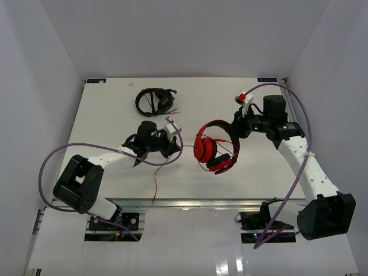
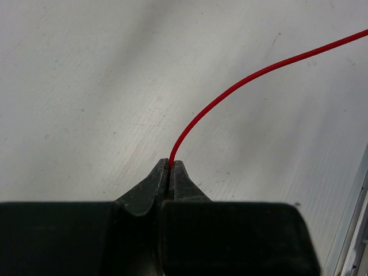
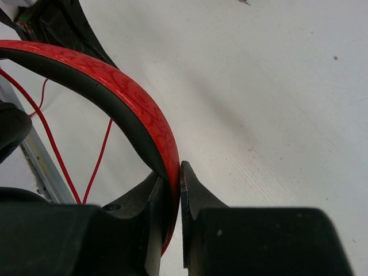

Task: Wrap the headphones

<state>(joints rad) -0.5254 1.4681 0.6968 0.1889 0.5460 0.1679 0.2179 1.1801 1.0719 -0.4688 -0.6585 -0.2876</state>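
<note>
Top view is bright and even, with diffuse light from overhead. The white matte tabletop (image 1: 241,184) and white enclosure walls (image 1: 34,75) bounce it, so shadows under the two white-and-black arms (image 1: 115,160) are faint and soft-edged. There's mild glare on the glossy white floor strip (image 1: 230,264), and the walls splay toward the corners, a wide-angle look. Left wrist: thin red cable (image 2: 230,92) is sharp and the tabletop grain is readable, with broad soft grey bands across it. The black left gripper (image 2: 170,168) is underexposed, nearly detail-less. Right wrist: glossy red headband (image 3: 132,98) shows sheen, black right gripper (image 3: 174,172) is dark, and the tabletop is near washed out upper right.
</note>
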